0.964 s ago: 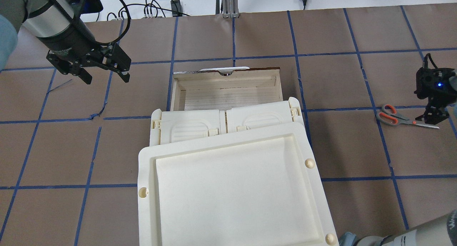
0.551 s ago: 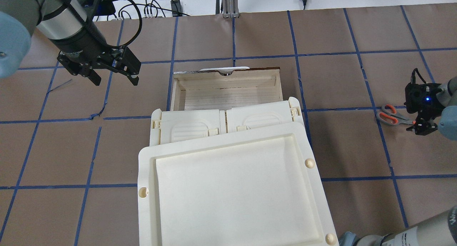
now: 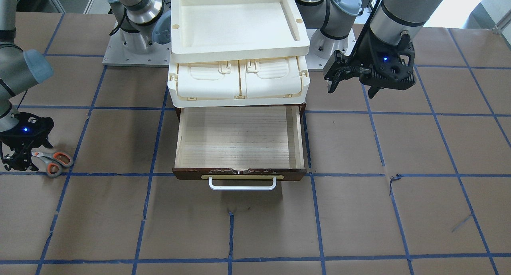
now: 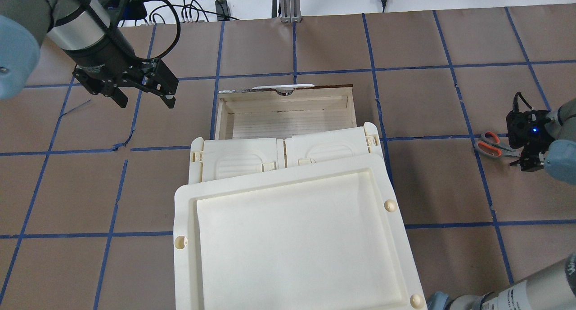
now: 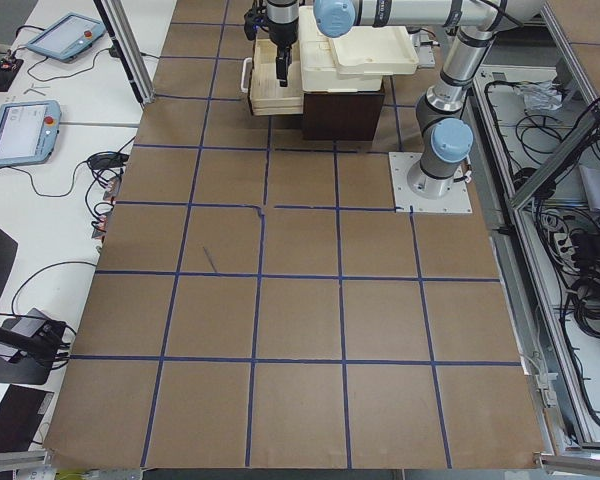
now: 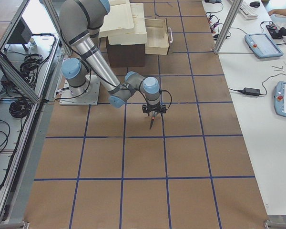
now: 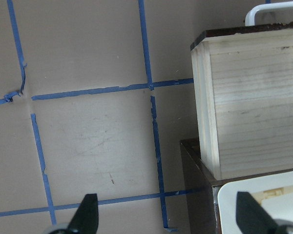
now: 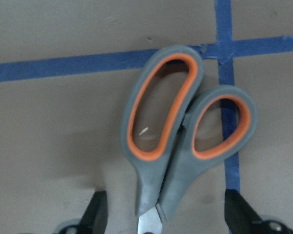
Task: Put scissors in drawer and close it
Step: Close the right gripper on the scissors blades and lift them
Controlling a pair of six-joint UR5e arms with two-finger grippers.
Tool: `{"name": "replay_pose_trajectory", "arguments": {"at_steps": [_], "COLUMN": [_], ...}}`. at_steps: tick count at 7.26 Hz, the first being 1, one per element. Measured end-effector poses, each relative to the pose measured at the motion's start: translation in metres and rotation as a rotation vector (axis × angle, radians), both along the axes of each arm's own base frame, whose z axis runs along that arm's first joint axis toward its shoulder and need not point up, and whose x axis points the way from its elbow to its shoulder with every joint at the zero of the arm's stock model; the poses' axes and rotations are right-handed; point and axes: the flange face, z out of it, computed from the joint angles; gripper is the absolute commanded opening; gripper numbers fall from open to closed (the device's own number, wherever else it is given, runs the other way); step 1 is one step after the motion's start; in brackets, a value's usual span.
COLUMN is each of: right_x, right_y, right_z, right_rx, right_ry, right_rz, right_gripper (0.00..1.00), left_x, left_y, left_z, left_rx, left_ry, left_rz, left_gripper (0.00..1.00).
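**Scissors on the counter between spread fingers, drawer pulled open**

The scissors [image 8: 176, 170] lie flat on the counter [image 4: 427, 188], at about 3 o'clock from the drawer [image 3: 297, 135] in the overhead view and well apart from it. In the right wrist view their loops point to 12 o'clock, and the right arm's fingers [image 8: 237, 214] are spread, one on each side of the handle shanks, gripping nothing. The scissors look light, stiff and smooth, and would likely pivot if pinched far out, so across the shanks near the pivot seems the best hold. The left arm's fingers [image 7: 88, 214] are released too, at about 9 o'clock from the drawer. The drawer shows only bare pale wood. The tray [image 3: 175, 27] above it looks bare as well, and the latched case [image 3: 207, 83] hides its contents.
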Motion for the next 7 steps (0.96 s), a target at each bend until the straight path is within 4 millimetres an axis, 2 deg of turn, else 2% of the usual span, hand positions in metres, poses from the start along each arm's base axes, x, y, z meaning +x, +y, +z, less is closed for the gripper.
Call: {"name": "replay_pose_trajectory", "arguments": {"at_steps": [2,4,5,6,7], "right_x": [0.000,-0.002,-0.003,-0.001,0.010], "right_y": [0.000,-0.004,-0.013,-0.025,-0.042], "right_z": [0.000,0.008,0.018,0.032,0.056], "right_rx": [0.001,-0.013,-0.021,-0.019,-0.016], "right_ry": [0.000,0.007,0.006,0.000,-0.001], "right_rz": [-0.005,-0.027,-0.059,-0.097,-0.136], "right_gripper": [0.08,0.02,0.02,0.01,0.00], "left_x": [0.001,0.001,0.001,0.001,0.001], "left_y": [0.000,0.000,0.000,0.000,0.000], "left_z": [0.000,0.000,0.000,0.000,0.000], "left_rx": [0.000,0.000,0.000,0.000,0.000], "left_ry": [0.000,0.000,0.000,0.000,-0.001], "left_rz": [0.001,0.001,0.001,0.001,0.001], "left_gripper": [1.00,1.00,1.00,1.00,1.00]}}
